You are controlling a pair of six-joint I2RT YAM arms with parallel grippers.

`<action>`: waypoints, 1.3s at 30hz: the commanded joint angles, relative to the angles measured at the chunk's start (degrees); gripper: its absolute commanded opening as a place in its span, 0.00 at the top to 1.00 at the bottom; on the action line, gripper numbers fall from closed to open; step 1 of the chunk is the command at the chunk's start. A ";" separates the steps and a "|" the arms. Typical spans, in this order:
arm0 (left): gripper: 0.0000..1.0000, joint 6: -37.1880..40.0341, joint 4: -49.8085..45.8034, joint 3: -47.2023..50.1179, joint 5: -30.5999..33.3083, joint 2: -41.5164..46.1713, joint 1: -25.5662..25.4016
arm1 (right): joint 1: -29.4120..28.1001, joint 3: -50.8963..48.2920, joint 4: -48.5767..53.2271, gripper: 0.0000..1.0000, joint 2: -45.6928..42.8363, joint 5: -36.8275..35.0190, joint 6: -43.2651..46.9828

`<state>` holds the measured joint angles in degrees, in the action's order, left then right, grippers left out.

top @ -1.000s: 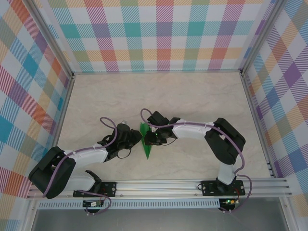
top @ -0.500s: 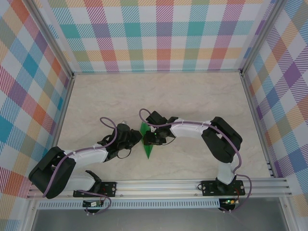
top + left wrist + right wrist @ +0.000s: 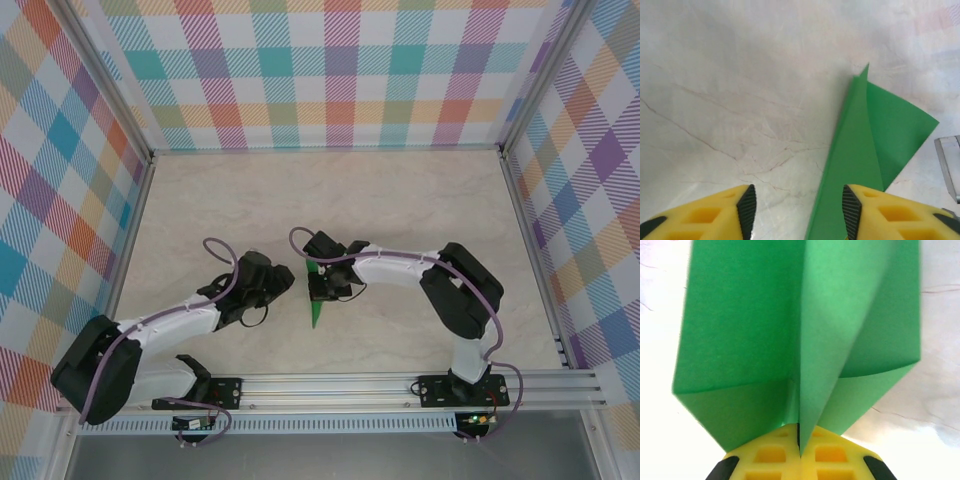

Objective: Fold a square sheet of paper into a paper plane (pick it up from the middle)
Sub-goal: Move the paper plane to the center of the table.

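Paper plane (image 3: 317, 305) near the middle of the desk (image 3: 400, 200), a little toward the near edge, between the two arms. Bright green and narrow, pointed end toward the arm bases, wider end beneath and just beyond the right tool (image 3: 322, 284). From above, impossible to tell whether resting on the marble-patterned surface or lifted just clear of it.

Right tool (image 3: 800, 452) clenched on the paper plane (image 3: 800, 330). In the right wrist view, yellow fingers (image 3: 770, 460) pressed together with the centre fold caught between them. One wing spreading to each side, folded flap edges slanting down toward the grip. Pale desk visible past both wings.

Left tool (image 3: 284, 284) just left of the paper, released. In the left wrist view, left tool (image 3: 798, 212) with yellow fingers (image 3: 705, 220) and black pads spread well apart, nothing clamped. Paper plane (image 3: 860, 145) slanting up from beside the inner pad of the right-hand finger to a sharp corner, one layer folded over another, a crease along its length. Bare veined desk (image 3: 740, 100) across the rest of the gap.

Checked walls (image 3: 330, 70) in many colours on three sides of the desk. Aluminium rail (image 3: 350, 385) along the near edge, carrying both arm bases.
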<state>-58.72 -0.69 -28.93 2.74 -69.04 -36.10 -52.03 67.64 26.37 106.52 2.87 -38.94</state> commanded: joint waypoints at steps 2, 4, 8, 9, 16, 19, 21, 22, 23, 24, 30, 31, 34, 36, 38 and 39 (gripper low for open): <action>0.33 3.62 -21.80 -7.75 9.38 2.74 0.28 | 0.92 1.97 7.94 0.97 -5.56 -7.35 6.85; 0.27 4.52 -25.46 -9.39 11.32 3.04 0.24 | 2.24 1.97 9.65 0.97 -6.19 -7.80 9.35; 0.19 5.17 -29.22 -10.95 14.36 3.56 0.24 | 4.59 1.75 11.06 0.95 -5.96 -7.29 13.87; 0.18 5.26 -29.37 -11.05 14.69 3.73 0.24 | 4.97 2.01 11.58 0.95 -5.46 -7.30 14.53; 0.11 5.43 -29.53 -11.57 14.52 1.69 0.24 | 5.56 3.51 12.00 0.90 -1.83 -7.49 13.53; 0.01 5.85 -30.10 -12.26 14.36 0.50 0.25 | 5.54 4.07 11.71 0.87 -0.43 -6.94 12.06; 0.00 6.28 -30.72 -13.02 14.35 -0.35 0.24 | 5.55 4.17 11.02 0.85 0.32 -6.00 11.19; 0.00 6.41 -30.98 -13.28 14.45 -0.64 0.24 | 5.58 4.08 10.43 0.84 0.58 -5.65 10.99; 0.00 6.53 -31.27 -13.52 14.52 -0.99 0.24 | 5.56 4.08 10.05 0.84 0.84 -5.37 10.57; 0.00 6.59 -31.55 -13.72 14.73 -1.28 0.24 | 5.62 4.08 9.78 0.84 1.03 -5.30 10.20; 0.00 6.69 -31.74 -14.05 14.59 -2.72 0.24 | 5.62 4.36 9.23 0.82 2.51 -5.00 8.32; 0.00 6.69 -31.74 -13.97 14.53 -2.84 0.24 | 5.62 4.35 9.06 0.82 2.71 -5.01 8.12; 0.00 6.71 -31.84 -14.11 14.51 -3.25 0.24 | 5.62 4.02 8.97 0.84 3.40 -5.30 7.52; 0.00 6.76 -32.00 -14.11 14.66 -3.23 0.24 | 5.57 3.71 8.96 0.85 4.08 -5.43 7.37; 0.00 6.69 -32.26 -14.06 14.88 -3.30 0.24 | 5.62 3.13 8.62 0.86 4.57 -5.67 7.52; 0.00 6.61 -32.40 -14.08 15.05 -3.22 0.24 | 5.62 2.88 8.49 0.87 4.66 -5.92 7.54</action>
<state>-52.84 -31.03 -41.56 16.21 -71.96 -36.10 -46.19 70.61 35.44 109.19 -3.07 -30.65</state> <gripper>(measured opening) 0.998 0.132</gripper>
